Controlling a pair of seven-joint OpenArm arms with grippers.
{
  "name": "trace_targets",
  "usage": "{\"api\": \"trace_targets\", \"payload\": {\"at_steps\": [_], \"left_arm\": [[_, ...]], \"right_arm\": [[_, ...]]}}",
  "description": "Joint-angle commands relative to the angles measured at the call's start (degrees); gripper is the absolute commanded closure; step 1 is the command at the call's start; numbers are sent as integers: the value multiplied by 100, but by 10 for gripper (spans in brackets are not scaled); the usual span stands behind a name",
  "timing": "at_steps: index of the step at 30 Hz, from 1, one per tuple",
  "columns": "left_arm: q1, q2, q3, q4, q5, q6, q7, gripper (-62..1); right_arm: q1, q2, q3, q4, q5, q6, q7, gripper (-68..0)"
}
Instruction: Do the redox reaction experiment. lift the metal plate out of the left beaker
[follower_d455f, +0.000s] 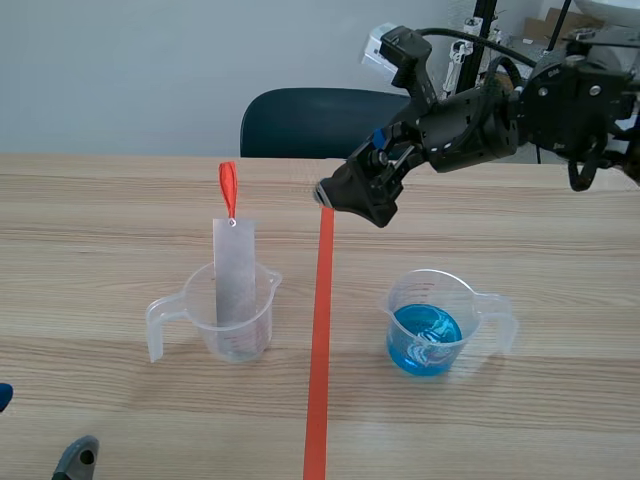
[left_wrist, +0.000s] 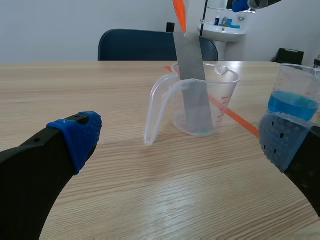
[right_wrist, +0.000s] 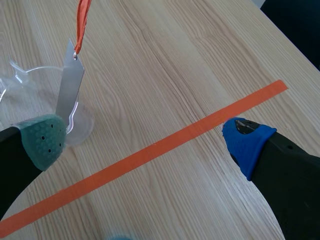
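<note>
Standing in the left beaker (follower_d455f: 268, 315), metal plate (follower_d455f: 235, 270), right beaker (follower_d455f: 436, 290) holding blue liquid (follower_d455f: 424, 340), left pincer (left_wrist: 180, 139) wide, right pincer (right_wrist: 146, 141) wide.

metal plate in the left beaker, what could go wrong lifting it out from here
1. The metal plate leans on the rim of the light plastic beaker; a slanted pull could tip or drag it.
2. The orange loop on top is thin, so the right gripper's open fingers might slip off.
3. The beaker of blue liquid stands on that arm's side and could get knocked.

Red scale on left beaker (left_wrist: 223, 105), figures illegible
</note>
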Motion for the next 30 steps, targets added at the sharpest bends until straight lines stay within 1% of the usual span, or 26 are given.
{"api": "trace_targets", "payload": {"at_steps": [1, 5, 17, 24, 30], "left_arm": [[-2, -63, -2, 98, -33, -13, -26, -623], [-2, -63, -2, 98, -33, -13, 7, -623], [-4, -63, -2, 98, -33, -13, 2, -623], [-7, -63, -2, 98, -35, -13, -2, -623], [-20, -63, -2, 98, -33, -11, -103, -623]], "right_arm": [[162, -101, 52, 0, -9, 31, 44, -679], [179, -326, 52, -210, -138, 186, -22, -679], [197, -752, 52, -470, -483, 210, -17, -679], [192, -973, 52, -634, -564, 203, 24, -679], [190, -1220, 52, -1073, -623, 210, 186, -679]]}}
